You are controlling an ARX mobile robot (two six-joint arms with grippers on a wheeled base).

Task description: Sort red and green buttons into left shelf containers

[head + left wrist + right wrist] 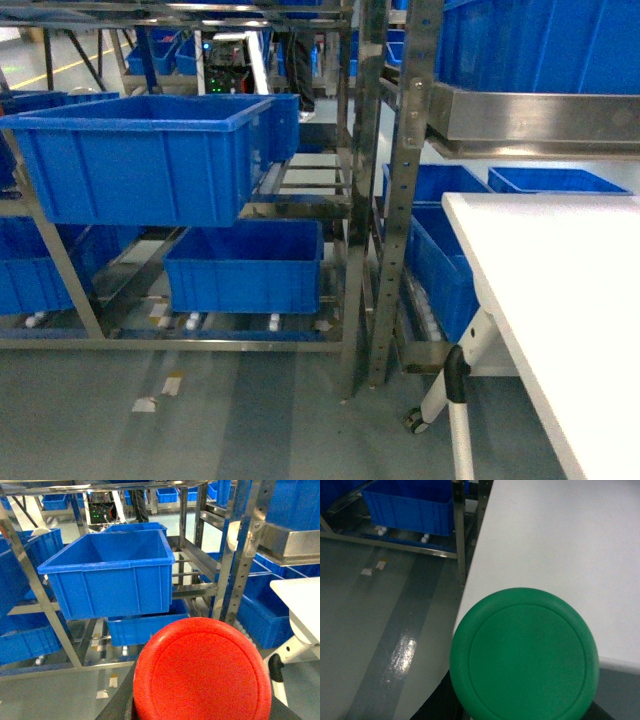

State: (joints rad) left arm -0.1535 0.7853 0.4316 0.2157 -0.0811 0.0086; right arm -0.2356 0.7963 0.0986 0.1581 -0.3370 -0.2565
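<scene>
Left shelf rack point(352, 200): a steel frame with perforated uprights, seen in the head view; it stands on a grey floor point(250, 420) marked with scraps of tape.
Upper blue bin point(140, 155): large and deep with a thick rim, resting on the rack's upper level at the left; the left wrist view shows its open top.
Lower blue bin point(245, 265): on the level beneath, set slightly to the right of the upper bin.
Red button point(201, 672): its round red cap fills the lower centre of the left wrist view, close to the lens, with the upper blue bin beyond and above it.
Left pincer: only dark edges show beside the red cap; neither fingers nor jaw position can be made out, so open or closed cannot be told.
Right-hand rack bins point(440, 265): more blue bins on low shelves between the rack upright and the bench.
Green button point(524, 653): its round green cap fills the lower centre of the right wrist view, over the edge of the bench.
Right pincer: hidden under the green cap; its state cannot be told.
White bench point(560, 300): a smooth top at the right of the head view, on a white leg with a caster point(416, 422).
</scene>
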